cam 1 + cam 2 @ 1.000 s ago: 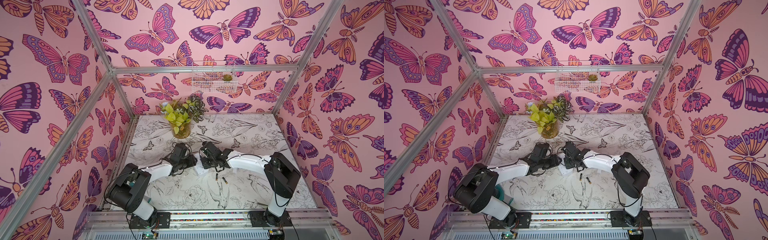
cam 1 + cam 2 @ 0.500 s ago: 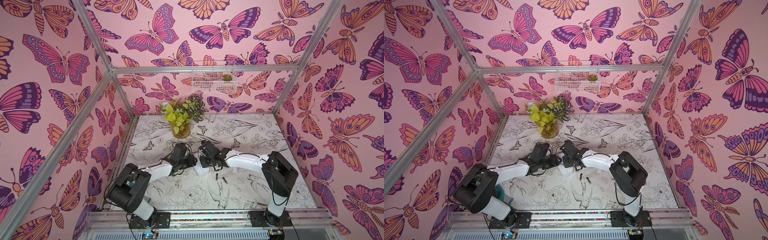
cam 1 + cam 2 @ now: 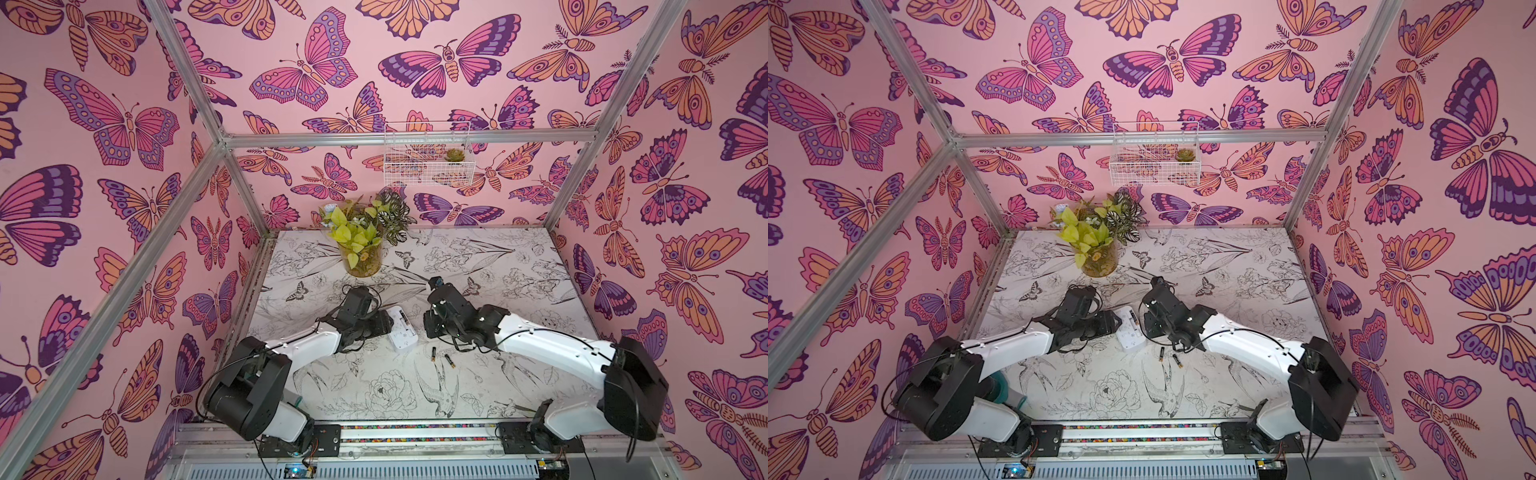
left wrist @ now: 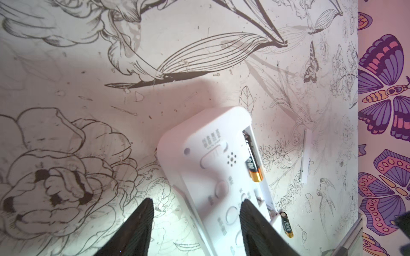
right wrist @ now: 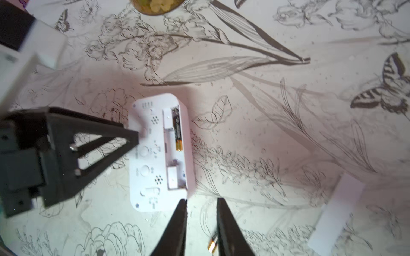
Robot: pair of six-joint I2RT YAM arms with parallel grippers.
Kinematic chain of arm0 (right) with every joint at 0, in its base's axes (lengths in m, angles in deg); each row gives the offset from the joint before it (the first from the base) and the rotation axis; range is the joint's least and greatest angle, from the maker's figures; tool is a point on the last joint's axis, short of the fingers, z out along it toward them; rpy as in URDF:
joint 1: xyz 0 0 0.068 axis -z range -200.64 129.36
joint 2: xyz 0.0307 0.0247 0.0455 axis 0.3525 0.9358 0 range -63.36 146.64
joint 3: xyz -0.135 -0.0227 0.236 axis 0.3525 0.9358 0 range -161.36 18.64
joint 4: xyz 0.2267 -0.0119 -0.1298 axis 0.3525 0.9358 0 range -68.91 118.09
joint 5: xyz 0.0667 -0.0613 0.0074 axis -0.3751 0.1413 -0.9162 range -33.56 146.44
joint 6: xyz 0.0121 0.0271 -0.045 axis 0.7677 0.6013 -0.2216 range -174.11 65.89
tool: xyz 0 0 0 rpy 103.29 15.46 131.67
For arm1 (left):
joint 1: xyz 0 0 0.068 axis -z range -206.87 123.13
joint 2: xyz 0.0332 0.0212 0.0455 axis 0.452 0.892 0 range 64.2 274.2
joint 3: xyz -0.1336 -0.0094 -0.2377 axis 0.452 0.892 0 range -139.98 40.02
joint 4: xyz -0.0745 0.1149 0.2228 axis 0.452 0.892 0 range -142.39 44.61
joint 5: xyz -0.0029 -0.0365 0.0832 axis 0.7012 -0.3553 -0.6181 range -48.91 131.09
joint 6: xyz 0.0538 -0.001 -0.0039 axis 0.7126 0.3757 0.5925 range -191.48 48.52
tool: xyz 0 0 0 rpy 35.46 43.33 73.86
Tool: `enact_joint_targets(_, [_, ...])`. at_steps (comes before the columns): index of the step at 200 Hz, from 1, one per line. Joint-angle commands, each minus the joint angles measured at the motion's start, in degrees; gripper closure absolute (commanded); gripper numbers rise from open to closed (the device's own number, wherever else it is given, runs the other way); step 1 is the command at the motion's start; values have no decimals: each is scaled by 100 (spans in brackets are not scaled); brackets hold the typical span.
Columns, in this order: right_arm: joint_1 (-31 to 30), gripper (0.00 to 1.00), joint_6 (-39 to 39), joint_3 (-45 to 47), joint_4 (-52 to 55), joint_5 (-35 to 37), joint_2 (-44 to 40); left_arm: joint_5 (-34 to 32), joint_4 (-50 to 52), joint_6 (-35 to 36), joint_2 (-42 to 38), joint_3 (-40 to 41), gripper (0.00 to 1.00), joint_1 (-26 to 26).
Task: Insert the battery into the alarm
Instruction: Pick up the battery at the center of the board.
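Beside the alarm [image 3: 402, 333], right gripper [image 5: 201, 200] retreated

Both top views were bright, evenly lit and sharp, with only faint shadows on the desk [image 3: 374, 386]. In the left wrist view, glare whitened the desk beside the left arm's fingers [image 4: 137, 228], which were out of focus; the alarm [image 4: 213, 155] threw a soft pinkish shadow. The right arm's fingers [image 5: 175, 228] were likewise blurred in the right wrist view

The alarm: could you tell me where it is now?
In a top view the alarm lies back-up mid-table between the left gripper and right gripper, two loose batteries beside it.
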Motion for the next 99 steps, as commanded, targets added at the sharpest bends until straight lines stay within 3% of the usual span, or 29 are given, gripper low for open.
enact_joint_targets(1, [-14,72,316,591,632,222,-318,-184,247,82,-361,95,34,-1])
enact_joint_targets(58, [-14,70,470,1455,243,-217,-352,-454,282,-108,-963,692,25,-12])
enact_joint_targets(99, [-32,70,391,1514,42,-324,-49,-469,305,-233,-1343,987,18,-93])
